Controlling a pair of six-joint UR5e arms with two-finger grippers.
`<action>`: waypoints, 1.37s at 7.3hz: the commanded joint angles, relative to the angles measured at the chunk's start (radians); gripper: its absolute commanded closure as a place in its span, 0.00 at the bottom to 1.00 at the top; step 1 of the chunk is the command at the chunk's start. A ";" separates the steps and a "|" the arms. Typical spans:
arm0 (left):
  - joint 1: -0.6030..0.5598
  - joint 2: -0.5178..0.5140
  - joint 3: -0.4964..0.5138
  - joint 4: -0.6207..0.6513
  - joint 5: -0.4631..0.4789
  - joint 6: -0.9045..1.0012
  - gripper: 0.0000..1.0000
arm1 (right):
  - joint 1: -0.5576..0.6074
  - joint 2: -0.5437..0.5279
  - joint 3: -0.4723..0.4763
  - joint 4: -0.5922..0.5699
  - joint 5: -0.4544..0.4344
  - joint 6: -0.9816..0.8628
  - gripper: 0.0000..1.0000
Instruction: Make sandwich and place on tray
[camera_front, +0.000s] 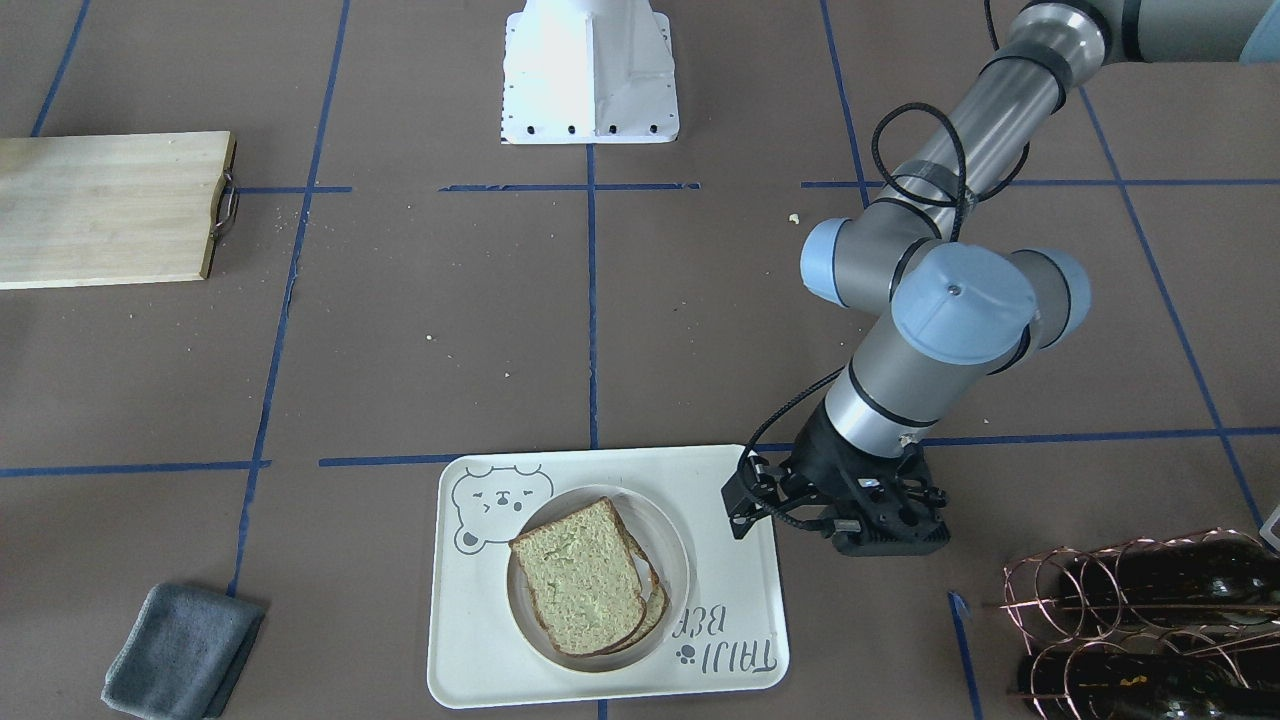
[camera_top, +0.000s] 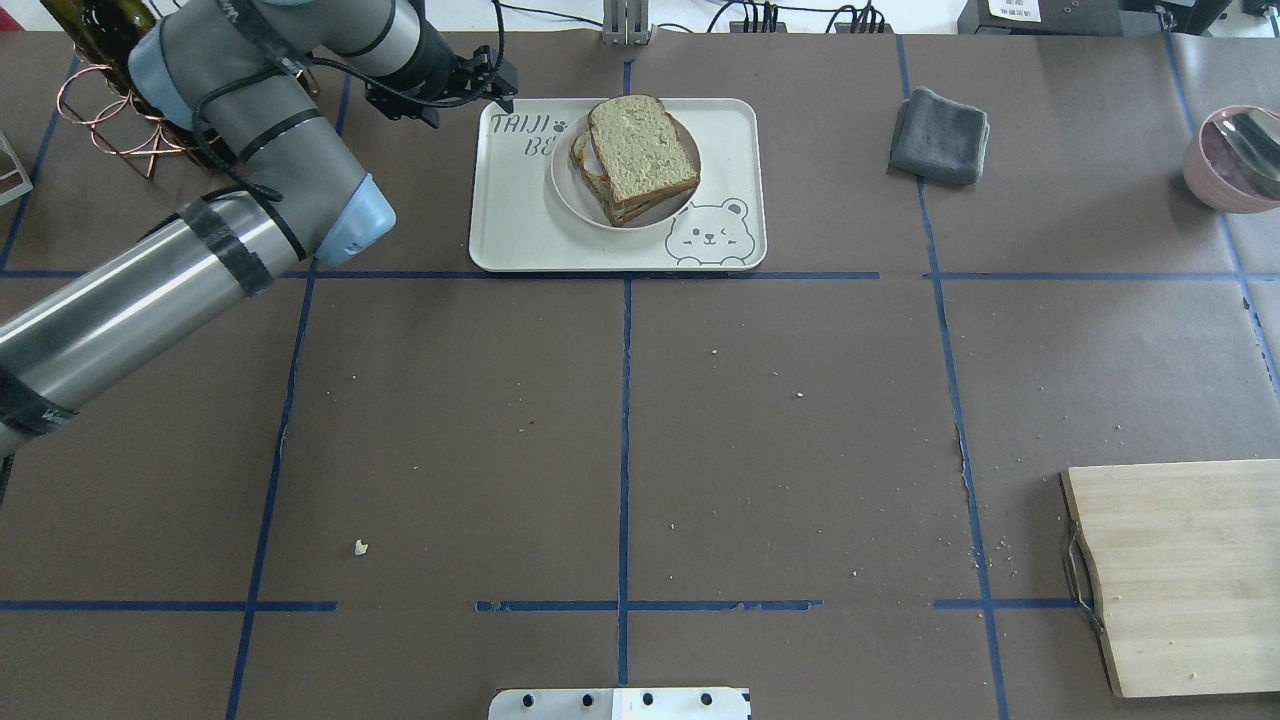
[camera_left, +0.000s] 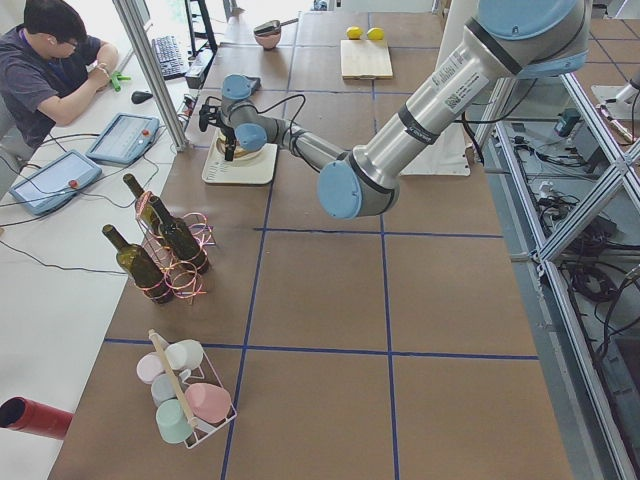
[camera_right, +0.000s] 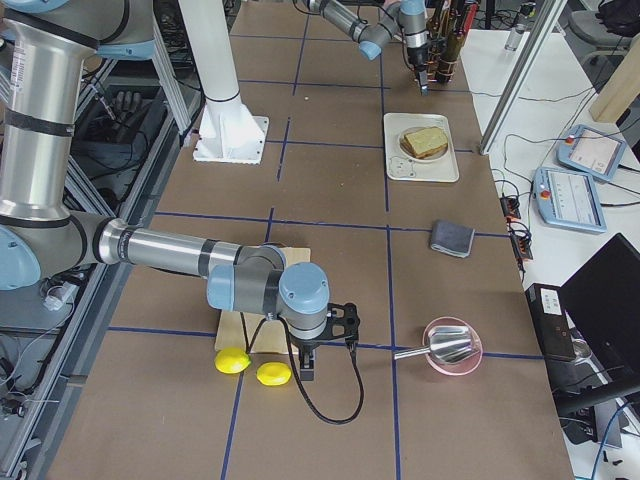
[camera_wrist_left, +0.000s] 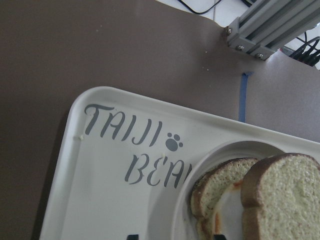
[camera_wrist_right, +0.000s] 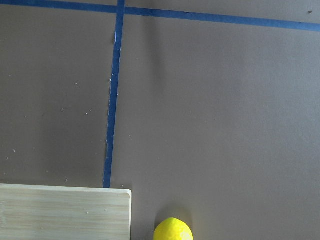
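Note:
The sandwich (camera_front: 585, 590), two brown-crusted bread slices stacked slightly askew, lies in a small round white dish (camera_front: 672, 535) on the cream bear tray (camera_front: 735, 610). It also shows in the overhead view (camera_top: 640, 150) and the left wrist view (camera_wrist_left: 277, 195), where a little white and orange-red shows between the slices. My left gripper (camera_top: 500, 92) hovers over the tray's (camera_top: 520, 225) lettered corner, apart from the sandwich; its two dark fingertips (camera_wrist_left: 132, 236) stand wide apart and empty. My right gripper (camera_right: 310, 368) is far off beside the cutting board; it is open.
A wooden cutting board (camera_top: 1180, 575) lies at the near right, with two lemons (camera_right: 252, 367) beside it. A grey cloth (camera_top: 940, 122) lies right of the tray. A copper rack of wine bottles (camera_front: 1150, 610) stands close behind my left arm. A pink bowl with a spoon (camera_top: 1235, 155) is far right.

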 joint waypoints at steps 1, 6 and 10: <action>-0.038 0.210 -0.310 0.173 -0.005 0.192 0.00 | 0.000 -0.001 -0.008 0.023 0.001 0.002 0.00; -0.395 0.531 -0.566 0.554 -0.124 0.929 0.00 | 0.001 -0.010 -0.021 0.024 0.004 -0.002 0.00; -0.668 0.827 -0.518 0.548 -0.174 1.197 0.00 | 0.001 -0.008 -0.015 0.026 0.005 0.001 0.00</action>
